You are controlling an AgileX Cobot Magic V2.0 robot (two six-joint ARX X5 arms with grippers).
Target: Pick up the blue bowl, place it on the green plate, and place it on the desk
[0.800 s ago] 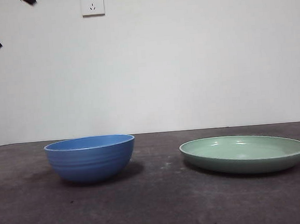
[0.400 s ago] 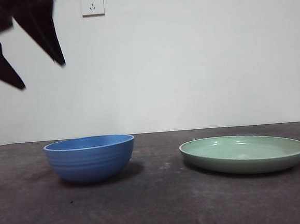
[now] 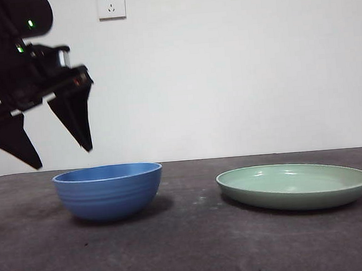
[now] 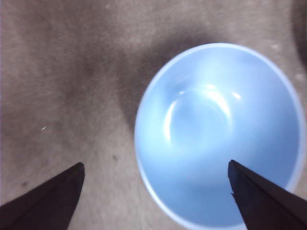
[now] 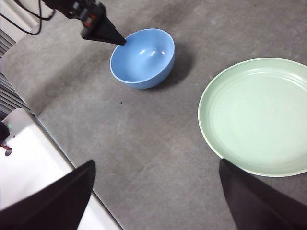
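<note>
Lower now, the left pincer [image 3: 60, 154] hangs spread at the blue bowl's [image 3: 109, 191] 11 o'clock, ready to grasp; green plate [image 3: 296, 186] waits at 3 o'clock

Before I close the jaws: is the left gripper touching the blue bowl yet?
Apart. The front view shows the left gripper open above the blue bowl, white wall visible between its tips and the rim.
</note>
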